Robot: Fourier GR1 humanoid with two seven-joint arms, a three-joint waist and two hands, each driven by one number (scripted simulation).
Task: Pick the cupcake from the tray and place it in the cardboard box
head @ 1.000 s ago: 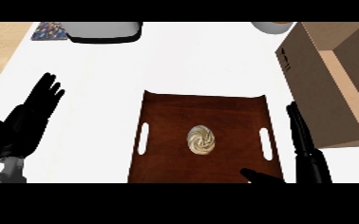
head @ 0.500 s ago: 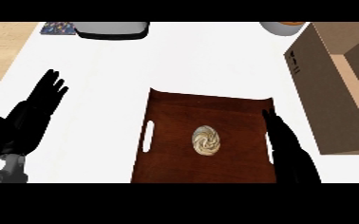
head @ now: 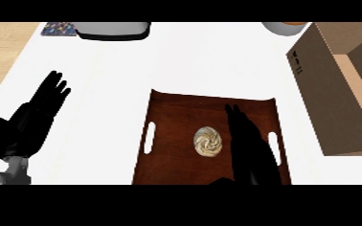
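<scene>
A cupcake (head: pixel 208 141) with swirled cream icing sits at the middle of a dark wooden tray (head: pixel 173 124) with slotted handles. My right hand (head: pixel 249 146) lies over the tray's right half, fingers straight and pointing away, just right of the cupcake and not touching it. The cardboard box (head: pixel 326 86) stands at the right edge, its opening partly out of view. My left hand (head: pixel 39 115) rests open on the white counter at the left, fingers up.
A grey and black appliance (head: pixel 113 29) sits at the counter's far edge. A small patterned item (head: pixel 59 28) lies beside it at far left. A bowl's rim (head: pixel 286 28) shows at top right, next to the box.
My right hand has moved left from the tray's right rim to over the tray, close beside the cupcake. The view has shifted slightly. The left hand stays put.
</scene>
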